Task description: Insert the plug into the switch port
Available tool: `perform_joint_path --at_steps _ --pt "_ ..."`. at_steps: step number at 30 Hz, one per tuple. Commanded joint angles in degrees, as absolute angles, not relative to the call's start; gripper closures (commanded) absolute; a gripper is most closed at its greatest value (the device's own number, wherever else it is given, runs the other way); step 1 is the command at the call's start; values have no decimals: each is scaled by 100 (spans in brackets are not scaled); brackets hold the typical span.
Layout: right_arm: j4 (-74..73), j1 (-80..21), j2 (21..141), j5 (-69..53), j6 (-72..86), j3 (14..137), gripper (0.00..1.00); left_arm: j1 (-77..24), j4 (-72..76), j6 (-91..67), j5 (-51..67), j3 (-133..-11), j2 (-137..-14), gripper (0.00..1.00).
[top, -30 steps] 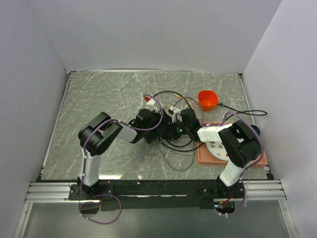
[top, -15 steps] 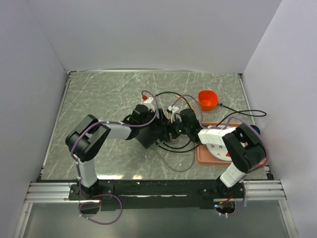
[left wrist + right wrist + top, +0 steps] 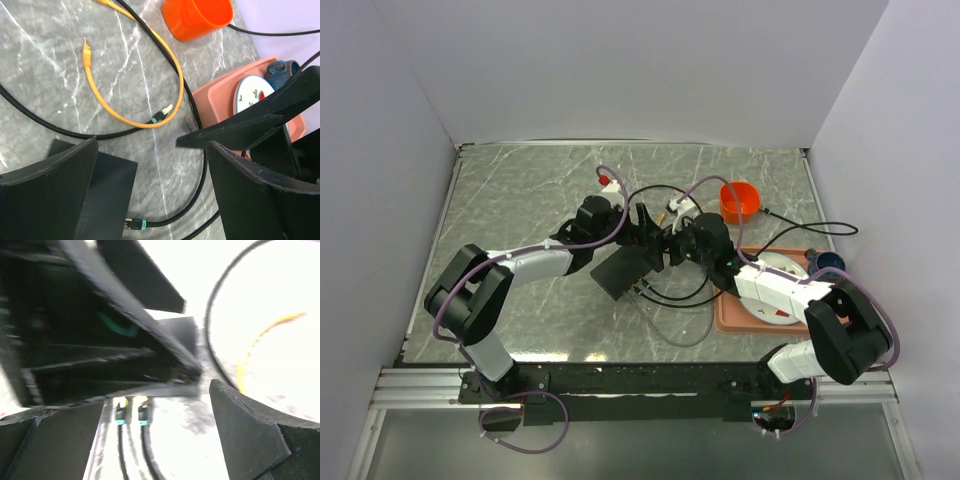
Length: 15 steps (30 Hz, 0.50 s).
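Grey marbled table (image 3: pixel 520 200) w/ white walls (image 3: pixel 620 70), black switch (image 3: pixel 623 270) near ctr

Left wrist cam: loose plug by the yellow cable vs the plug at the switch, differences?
The loose plug lies free on the marble, against the yellow cable; the seated plug meets the switch edge, apparently inserted. The loose plug points away from the switch; the seated plug points into it. Both have teal boots.

- Left arm (image 3: pixel 525 263): elbow low and outboard, forearm reaching right toward mid-table.
- Left gripper (image 3: pixel 645 228): fingers (image 3: pixel 47 192) spread wide, nothing between them.
- Right arm (image 3: pixel 775 290): elbow folded near its base, forearm reaching left.
- Right gripper (image 3: pixel 672 250): fingers (image 3: pixel 250 440) spread wide, nothing held, just beside the left gripper.
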<state>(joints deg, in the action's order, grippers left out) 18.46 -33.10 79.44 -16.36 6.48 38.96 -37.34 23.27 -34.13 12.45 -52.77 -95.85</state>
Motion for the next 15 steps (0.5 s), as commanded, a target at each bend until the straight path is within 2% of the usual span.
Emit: perform_joint_path --at_steps 1,7,15 --pt "2119 -3173 7910 -159 730 4464 9 -3797 1714 -3041 1872 -5528 -9729 3" --pt "1328 -3111 8874 544 686 5350 19 -3508 1538 -3146 2038 -5836 -10028 3" --pt "976 -3120 9966 580 677 6222 31 -3208 1521 -3173 2276 -5608 -9757 3"
